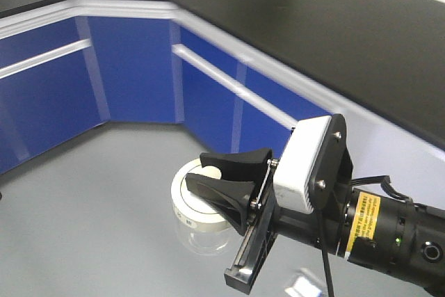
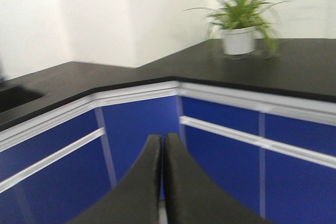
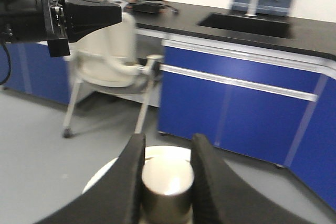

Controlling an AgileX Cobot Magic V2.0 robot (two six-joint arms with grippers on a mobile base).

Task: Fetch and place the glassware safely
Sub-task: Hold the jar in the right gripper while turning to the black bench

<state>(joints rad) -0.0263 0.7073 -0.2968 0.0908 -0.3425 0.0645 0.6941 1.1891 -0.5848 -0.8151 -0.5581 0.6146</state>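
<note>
Pinches the knob of the cream-white lid with the right gripper, one black finger pressed to each side. Carries under that lid the small clear glass jar, upright, seen against the grey floor and out in front of the blue cabinets. Cannot tell whether hanging free or resting on something. Holds the left gripper pressed together on nothing, tips touching along their length, aimed at the corner of the cabinets under the black counter. Shows on that counter a potted plant in a white pot, well apart from the jar. Shows in the right wrist view a pale chair and a sink beyond.
</note>
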